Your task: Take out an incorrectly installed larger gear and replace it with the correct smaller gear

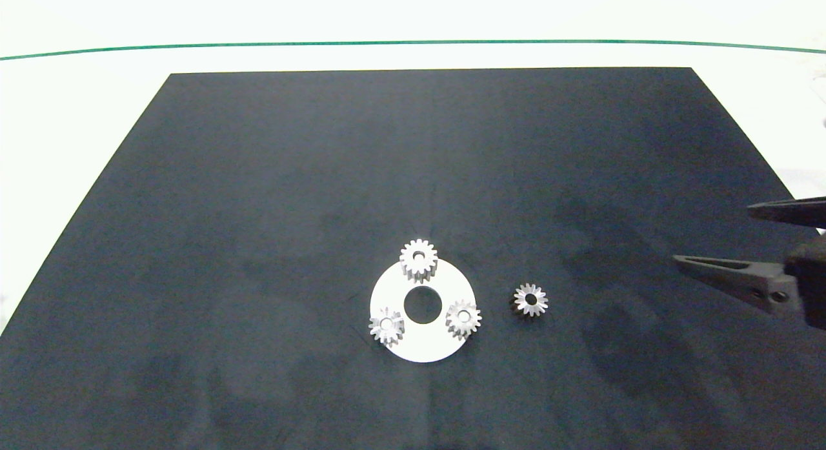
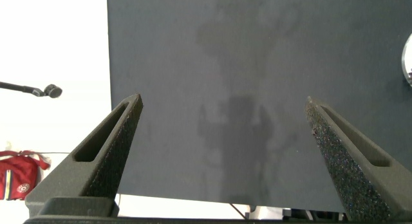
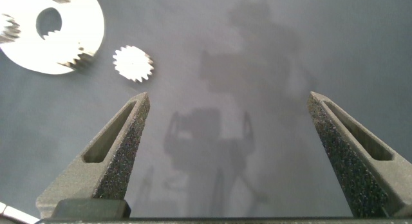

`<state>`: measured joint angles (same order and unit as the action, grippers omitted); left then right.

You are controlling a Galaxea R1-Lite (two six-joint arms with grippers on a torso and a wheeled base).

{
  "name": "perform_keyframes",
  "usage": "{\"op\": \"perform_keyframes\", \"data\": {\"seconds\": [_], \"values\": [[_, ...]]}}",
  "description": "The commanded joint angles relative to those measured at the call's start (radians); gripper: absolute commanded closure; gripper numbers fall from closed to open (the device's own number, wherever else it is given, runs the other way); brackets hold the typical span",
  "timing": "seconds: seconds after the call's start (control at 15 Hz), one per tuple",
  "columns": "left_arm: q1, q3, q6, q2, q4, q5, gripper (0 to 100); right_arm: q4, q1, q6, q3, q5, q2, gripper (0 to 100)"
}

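A white round plate (image 1: 423, 347) with a hole in the middle lies on the dark mat (image 1: 322, 179); three gears sit on it. The larger gear (image 1: 419, 259) is at the far edge of the plate, standing taller than the two small gears (image 1: 386, 325) near the front; the smaller gear (image 1: 531, 299) lies flat on the mat, just beside the plate on the right.

The right gripper (image 1: 729, 240) hangs at the right edge, well apart from the gears; its fingers are spread wide with nothing between them. The left gripper (image 2: 225, 130) is over bare mat, wide open and empty too.

Both gears look like hard, shiny metal; they may be slippery. The tall one can probably be pinched on its toothed sides; the thin one sits low, so pinching its edge looks harder.
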<state>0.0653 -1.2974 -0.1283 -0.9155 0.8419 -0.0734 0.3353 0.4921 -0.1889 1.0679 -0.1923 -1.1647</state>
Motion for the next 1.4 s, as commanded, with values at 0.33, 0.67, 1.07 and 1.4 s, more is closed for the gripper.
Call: {"op": "perform_keyframes", "data": {"seconds": [0.33,0.67,1.07,1.4], "values": [[-0.004,-0.005,-0.007,0.029,0.014,0.000,0,0.005,0.200,-0.032,0.270,-0.016,-0.366,0],[-0.004,-0.005,-0.036,0.033,0.016,0.000,0,0.159,0.263,-0.033,0.477,-0.022,-0.520,0],[-0.004,-0.014,-0.034,0.035,0.016,0.000,0,0.229,0.327,-0.024,0.661,-0.039,-0.701,0],[-0.004,-0.014,-0.036,0.033,0.016,0.000,0,0.229,0.339,0.020,0.778,-0.039,-0.816,0]]}}
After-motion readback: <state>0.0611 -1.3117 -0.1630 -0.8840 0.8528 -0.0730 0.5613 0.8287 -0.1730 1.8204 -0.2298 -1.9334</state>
